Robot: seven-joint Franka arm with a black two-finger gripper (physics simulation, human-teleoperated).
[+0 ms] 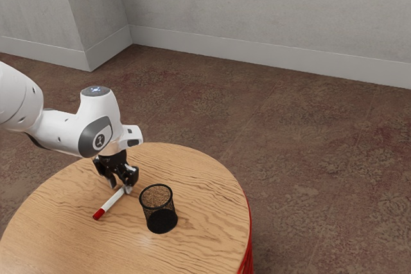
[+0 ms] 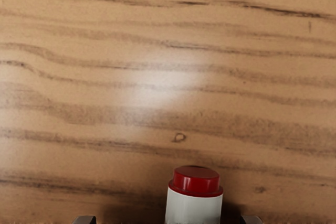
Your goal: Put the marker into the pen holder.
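Observation:
My gripper is low over the table with its fingers spread, at the far end of the white marker. The marker lies on the wood, its red cap pointing away from the hand. The black mesh pen holder stands upright beside it, toward the exterior view's right. In the wrist view, a red end and white body of the marker lie between the widely parted fingertips of the gripper, with gaps on both sides.
The round wooden table has a curved edge beyond the pen holder, with red below its rim. Brown patterned carpet and grey walls surround it.

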